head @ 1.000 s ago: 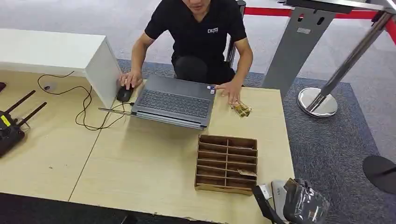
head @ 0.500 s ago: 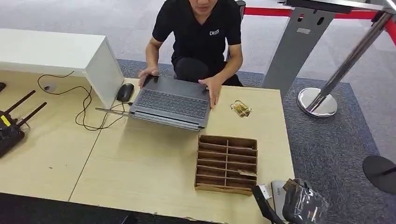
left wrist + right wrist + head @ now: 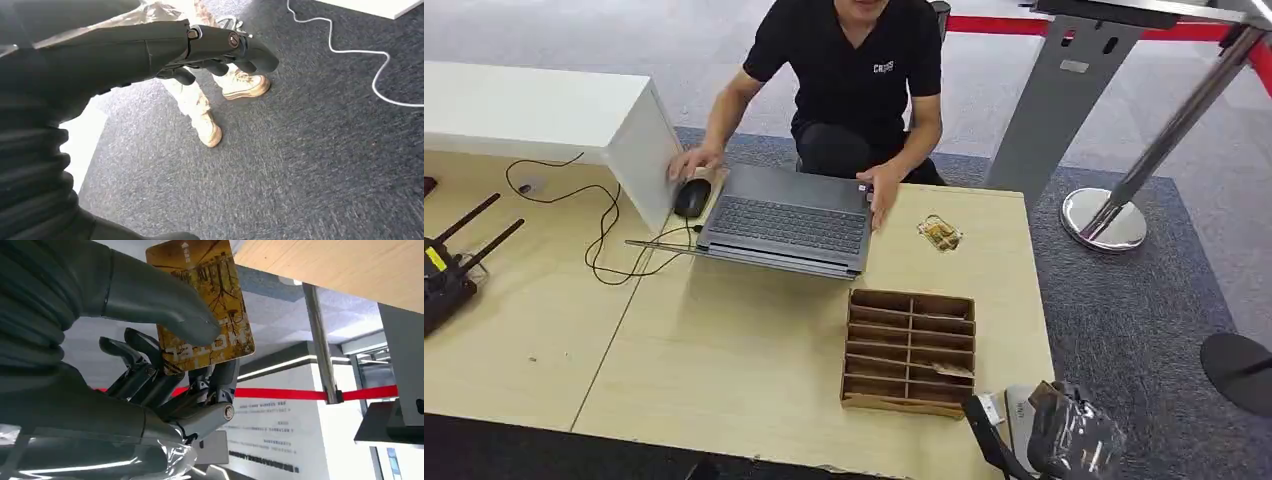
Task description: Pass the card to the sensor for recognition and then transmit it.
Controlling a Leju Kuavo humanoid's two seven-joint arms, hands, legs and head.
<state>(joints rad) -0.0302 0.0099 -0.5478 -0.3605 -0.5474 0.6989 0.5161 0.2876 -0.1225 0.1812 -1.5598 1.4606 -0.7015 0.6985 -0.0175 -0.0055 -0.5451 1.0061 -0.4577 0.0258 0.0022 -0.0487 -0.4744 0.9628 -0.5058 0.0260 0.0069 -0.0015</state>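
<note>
At the worktop's (image 3: 724, 370) left edge lies a black device with antennas (image 3: 449, 265), and a black cable (image 3: 604, 235) loops across the wood between the laptop and a white box (image 3: 554, 115) standing at the far left side. Just beside that box a black mouse (image 3: 691, 198) sits near the far edge, with one of a person's (image 3: 854, 75) hands touching it. Next to the mouse, an open grey laptop (image 3: 789, 220) lies flat against the far edge, its keyboard facing up, and the person's other hand rests at its right far corner. A small yellowish card-like item (image 3: 940, 233) lies on the wood to the right of the laptop, apart from it. Nearer the front right corner stands a brown wooden rack (image 3: 909, 350) divided into rows of slots in two columns; something pale lies in one of its near right slots.

Past the front right corner, the right hand (image 3: 1064, 435) comes up from below under a clear plastic wrap. In the right wrist view this right hand (image 3: 165, 370) pinches the card (image 3: 205, 307), a golden-yellow one with a dark tree-like pattern, between the thick thumb and the darker fingers (image 3: 145, 375), holding it above the worktop's level and off the surface.

The left hand (image 3: 210, 50) hangs over grey carpet (image 3: 300, 150), its fingers curled lightly inward with nothing in them, not fully closed. A white cable (image 3: 350, 55) trails across the carpet, and a person's pale shoes (image 3: 225, 100) stand there.
</note>
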